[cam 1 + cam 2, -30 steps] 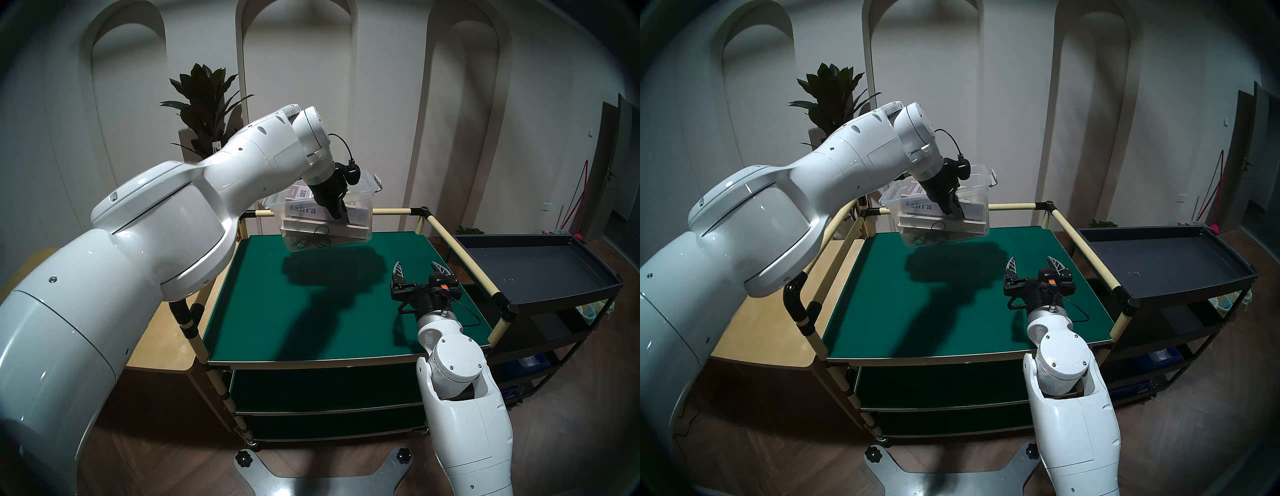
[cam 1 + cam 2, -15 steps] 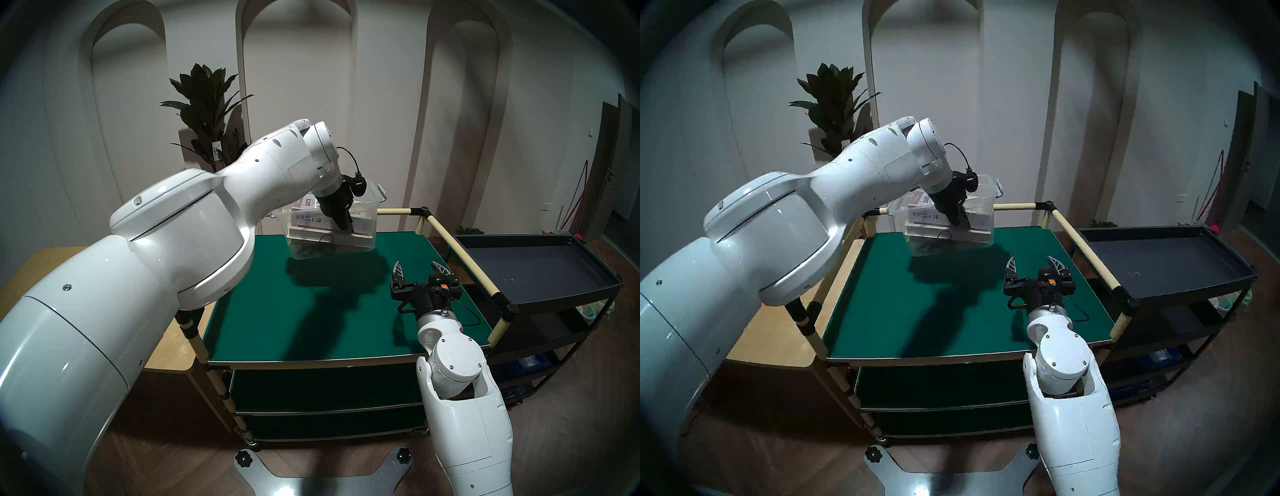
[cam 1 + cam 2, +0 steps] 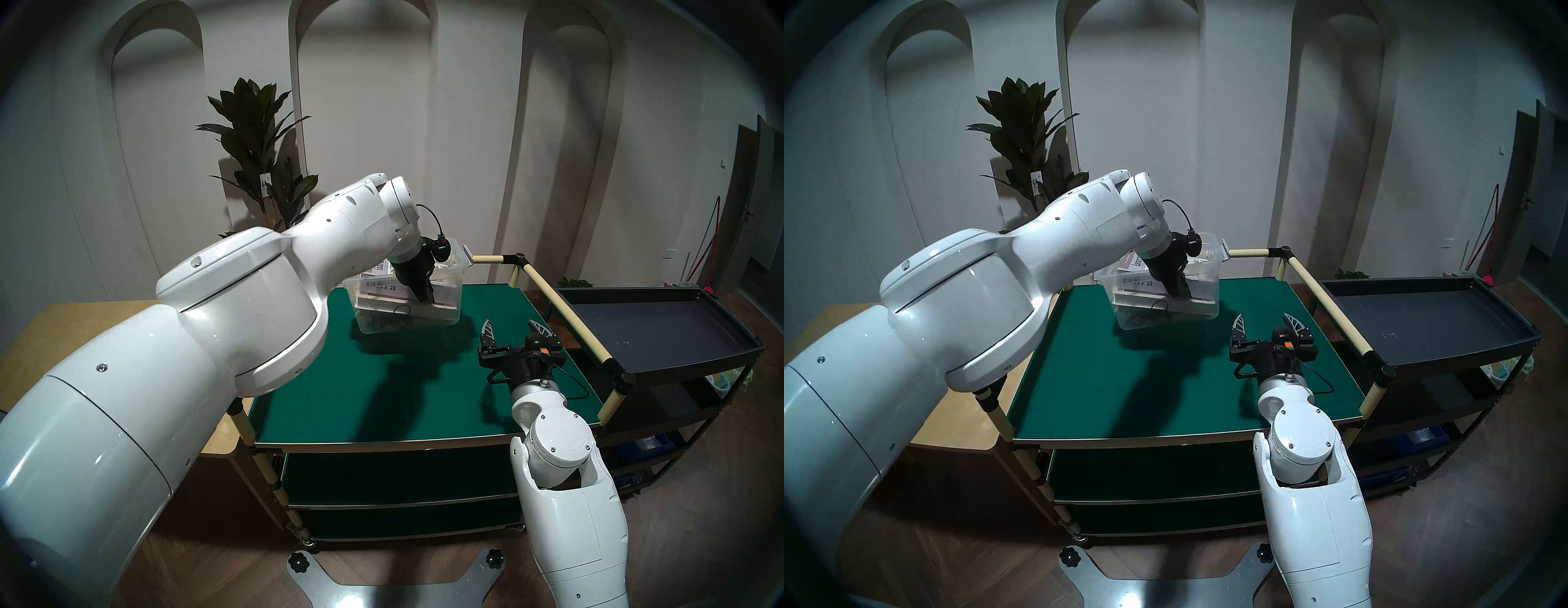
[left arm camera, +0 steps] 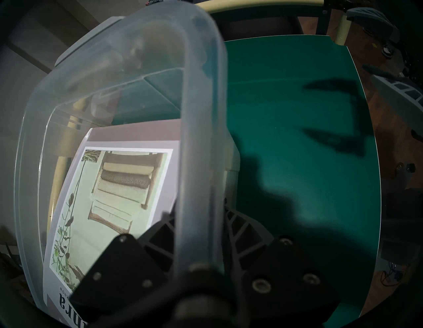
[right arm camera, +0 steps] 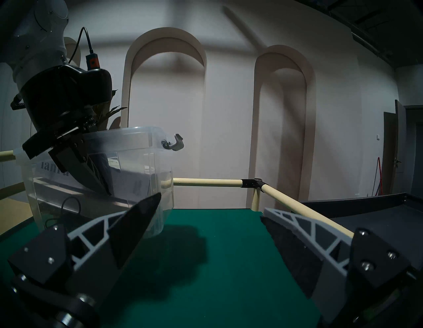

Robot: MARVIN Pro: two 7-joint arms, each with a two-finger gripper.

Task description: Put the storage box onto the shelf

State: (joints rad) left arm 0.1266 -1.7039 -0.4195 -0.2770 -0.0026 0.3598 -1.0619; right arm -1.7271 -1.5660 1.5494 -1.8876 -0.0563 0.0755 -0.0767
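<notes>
The storage box (image 3: 408, 302) hangs tilted over the far middle part of the top green board of the shelf (image 3: 382, 403), its long axis running roughly left to right across the head views, with the left end dipped toward the board and the right end, bearing a grey latch (image 3: 467, 254), raised. Whether its lowest corner touches the felt cannot be told; its shadow lies just beneath it. Magazines (image 4: 109, 206) lie flat inside, the printed letters reading through the near wall. The left tool (image 3: 425, 294) reaches down steeply from above, pinching the box's near long wall, one finger inside and one outside, pressed together on the rim (image 4: 201, 160). The left arm (image 3: 237, 305) stretches forward from the lower left, bent at the elbow, the wrist angled downward. The right tool (image 3: 511, 333) points level and forward above the right side of the same board, its fingers (image 5: 135, 220) spread wide with nothing between them, well apart from the box.
</notes>
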